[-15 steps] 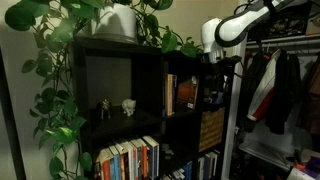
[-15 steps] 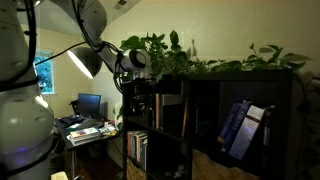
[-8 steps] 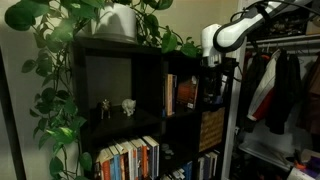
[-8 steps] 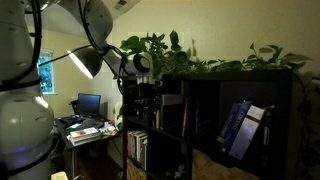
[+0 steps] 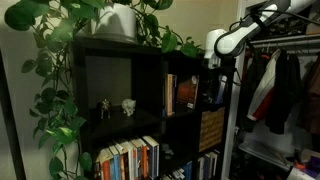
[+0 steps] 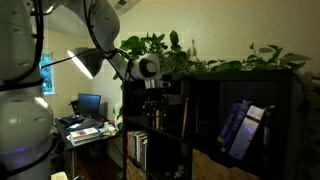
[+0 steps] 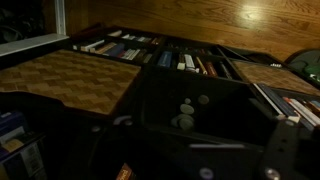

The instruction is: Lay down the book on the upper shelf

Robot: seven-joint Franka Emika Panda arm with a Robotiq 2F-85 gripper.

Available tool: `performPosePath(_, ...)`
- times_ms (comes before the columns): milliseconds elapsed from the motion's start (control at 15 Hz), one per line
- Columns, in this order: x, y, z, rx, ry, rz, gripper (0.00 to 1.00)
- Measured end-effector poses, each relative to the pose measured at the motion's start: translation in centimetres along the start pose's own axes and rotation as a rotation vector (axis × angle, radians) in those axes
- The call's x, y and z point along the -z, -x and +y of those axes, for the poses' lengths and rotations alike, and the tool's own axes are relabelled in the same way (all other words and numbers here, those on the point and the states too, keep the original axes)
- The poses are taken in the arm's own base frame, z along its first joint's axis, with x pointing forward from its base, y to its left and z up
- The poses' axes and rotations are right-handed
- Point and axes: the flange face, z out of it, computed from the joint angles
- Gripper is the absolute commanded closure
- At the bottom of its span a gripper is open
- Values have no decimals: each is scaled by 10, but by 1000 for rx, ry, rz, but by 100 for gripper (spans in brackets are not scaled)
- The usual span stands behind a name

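Observation:
The book [image 5: 186, 94] has an orange-red cover and stands upright in the upper shelf [image 5: 196, 66], the narrow dark compartment of the black-brown bookcase. A thinner pale-and-orange book [image 5: 169, 95] stands to its left. My gripper [image 5: 221, 84] hangs dark below the white wrist at the compartment's right edge, close to the book; I cannot tell if it touches. It also shows in an exterior view [image 6: 155, 92] at the bookcase's front. The wrist view is very dark, and the fingers do not show clearly.
Leafy plants and a white pot [image 5: 118, 20] sit on top of the bookcase. Small figurines [image 5: 115, 106] stand in the wide compartment. Lower rows hold several books [image 5: 130, 160]. Clothes [image 5: 278, 85] hang beside the bookcase.
The wrist and gripper have shifted slightly sideways along the bookcase front, toward the clothes side. The book has not moved.

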Motion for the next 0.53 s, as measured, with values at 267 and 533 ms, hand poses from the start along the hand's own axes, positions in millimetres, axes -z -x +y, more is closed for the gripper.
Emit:
performPosePath(267, 0, -2, 0, -11, -1, 14, 0)
performPosePath(533, -13, -18, 6, -153, -27, 181, 0)
